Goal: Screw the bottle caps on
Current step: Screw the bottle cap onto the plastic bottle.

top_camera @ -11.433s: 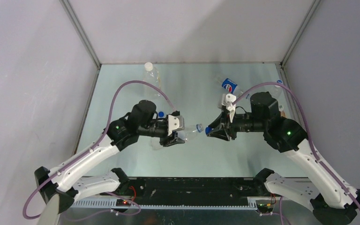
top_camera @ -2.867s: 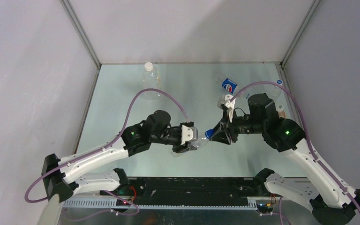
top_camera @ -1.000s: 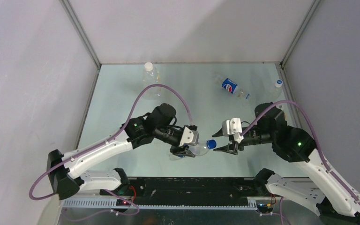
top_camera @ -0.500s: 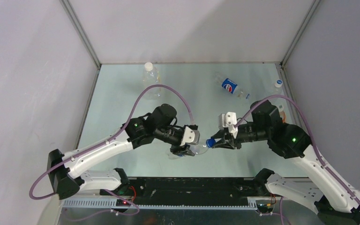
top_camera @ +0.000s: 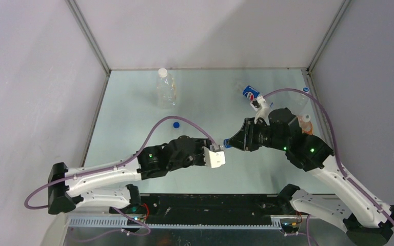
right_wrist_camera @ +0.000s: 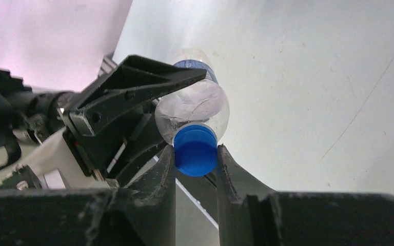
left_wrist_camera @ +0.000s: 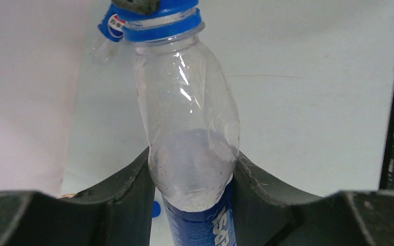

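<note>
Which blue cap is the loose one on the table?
Find the clear plastic bottle with a white cap standing upright at the table's far left. Toward the near edge from it, the small round blue plastic cap lies alone on bare tabletop. The other blue cap sits on a clear blue-labelled bottle, pinched by the right gripper.

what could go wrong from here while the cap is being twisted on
The left gripper holds the clear bottle by its soft-looking plastic body, so the bottle may turn or buckle in the grip when the cap is twisted. The right gripper pinches the blue cap only between its fingertips, so it may slip off or seat the cap crooked.
</note>
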Available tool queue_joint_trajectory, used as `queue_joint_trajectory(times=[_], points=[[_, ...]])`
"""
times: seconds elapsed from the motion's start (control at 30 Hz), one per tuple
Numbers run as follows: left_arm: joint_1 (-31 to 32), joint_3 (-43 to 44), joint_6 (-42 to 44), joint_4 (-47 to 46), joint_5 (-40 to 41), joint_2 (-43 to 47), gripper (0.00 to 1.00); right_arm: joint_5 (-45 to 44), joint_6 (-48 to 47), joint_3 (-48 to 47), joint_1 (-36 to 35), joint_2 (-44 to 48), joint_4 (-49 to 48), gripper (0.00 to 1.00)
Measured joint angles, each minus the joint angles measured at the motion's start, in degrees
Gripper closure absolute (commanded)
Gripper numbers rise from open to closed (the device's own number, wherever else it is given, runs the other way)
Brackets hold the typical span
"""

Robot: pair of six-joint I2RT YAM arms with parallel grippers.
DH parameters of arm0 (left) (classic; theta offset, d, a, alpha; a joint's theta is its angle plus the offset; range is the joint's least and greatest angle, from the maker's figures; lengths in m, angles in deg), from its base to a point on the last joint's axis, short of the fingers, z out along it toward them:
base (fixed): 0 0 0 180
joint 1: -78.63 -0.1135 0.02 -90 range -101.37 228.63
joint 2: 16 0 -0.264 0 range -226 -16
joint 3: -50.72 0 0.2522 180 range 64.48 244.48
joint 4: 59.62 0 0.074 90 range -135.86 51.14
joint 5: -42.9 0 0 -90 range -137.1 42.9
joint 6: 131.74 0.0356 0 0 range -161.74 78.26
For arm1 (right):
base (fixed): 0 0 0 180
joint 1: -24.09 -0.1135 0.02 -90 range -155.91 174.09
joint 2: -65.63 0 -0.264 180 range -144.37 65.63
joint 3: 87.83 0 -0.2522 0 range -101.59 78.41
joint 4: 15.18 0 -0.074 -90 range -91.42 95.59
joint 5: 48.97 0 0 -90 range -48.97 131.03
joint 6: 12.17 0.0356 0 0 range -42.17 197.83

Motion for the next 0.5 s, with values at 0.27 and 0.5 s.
queue_joint_trajectory(times=[0.27, 0.5], points=[[0.39, 0.42, 0.00, -4.15, 5.16, -1.11, 1.00, -2.10, -4.15, 1.51, 1.16, 5.81, -3.39, 0.31], [-6.58, 3.63, -3.48, 2.58, -7.96, -1.11, 1.00, 6.23, -28.13, 1.51, 2.60, 12.57, -3.65, 0.28]])
